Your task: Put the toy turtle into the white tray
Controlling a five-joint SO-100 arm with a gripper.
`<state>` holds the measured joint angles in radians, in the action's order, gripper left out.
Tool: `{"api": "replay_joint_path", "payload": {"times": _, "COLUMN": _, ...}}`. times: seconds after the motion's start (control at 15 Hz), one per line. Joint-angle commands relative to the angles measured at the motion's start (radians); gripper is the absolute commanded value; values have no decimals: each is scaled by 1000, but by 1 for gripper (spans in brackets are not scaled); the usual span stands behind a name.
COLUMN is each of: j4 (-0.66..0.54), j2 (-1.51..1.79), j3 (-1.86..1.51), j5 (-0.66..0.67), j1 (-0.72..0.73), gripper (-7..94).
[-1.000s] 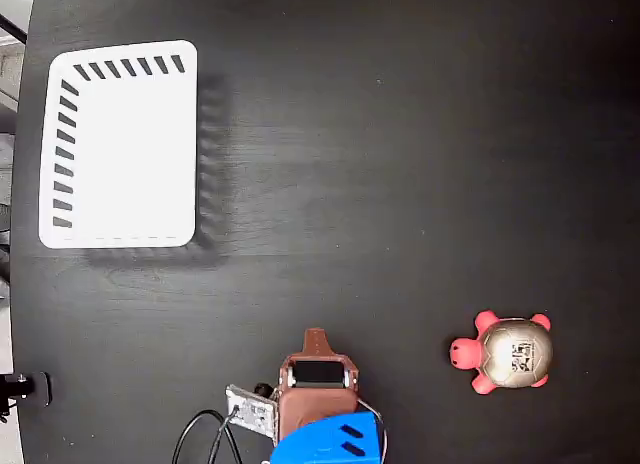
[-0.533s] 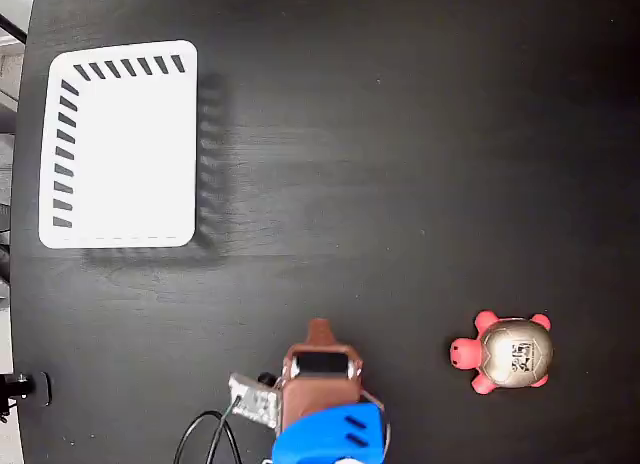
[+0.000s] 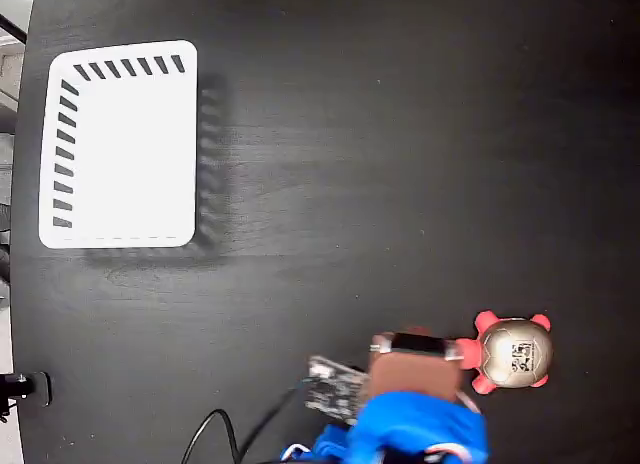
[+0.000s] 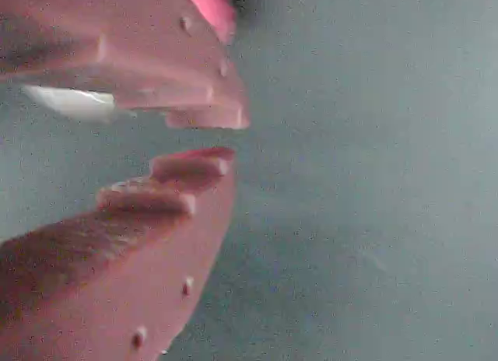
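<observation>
Black table (image 3: 400,134); toy turtle (image 3: 514,353) pink-red limbs, domed beige-gold shell.

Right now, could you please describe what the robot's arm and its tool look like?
In the fixed view, the arm has a bright blue shell above a reddish-brown wrist block, a bare circuit board and a black cable. The wrist view shows the tool with brownish-pink stepped fingers.

Black table (image 3: 400,134) under me, matte, faint wood grain. Small black fitting (image 3: 22,387) sits at its left edge.
</observation>
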<state>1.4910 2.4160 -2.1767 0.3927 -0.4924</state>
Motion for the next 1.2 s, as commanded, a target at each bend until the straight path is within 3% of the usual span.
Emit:
{"api": "replay_joint_path", "payload": {"times": 0.0, "j4": 81, "j2": -95, "j3": 164, "j5": 141, "j1": -149, "gripper": -1}}
{"api": "replay_joint_path", "payload": {"times": 0.47, "j4": 91, "j2": -325, "j3": 304, "j5": 506, "j1": -407, "gripper": -1}}
{"api": "replay_joint_path", "payload": {"times": 0.87, "j4": -48, "j2": -457, "j3": 318, "j5": 747, "j1": -508, "gripper": 0}}
{"api": "replay_joint_path", "payload": {"times": 1.13, "j4": -60, "j2": -558, "j3": 383, "j5": 781, "j1": -543, "gripper": 37}}
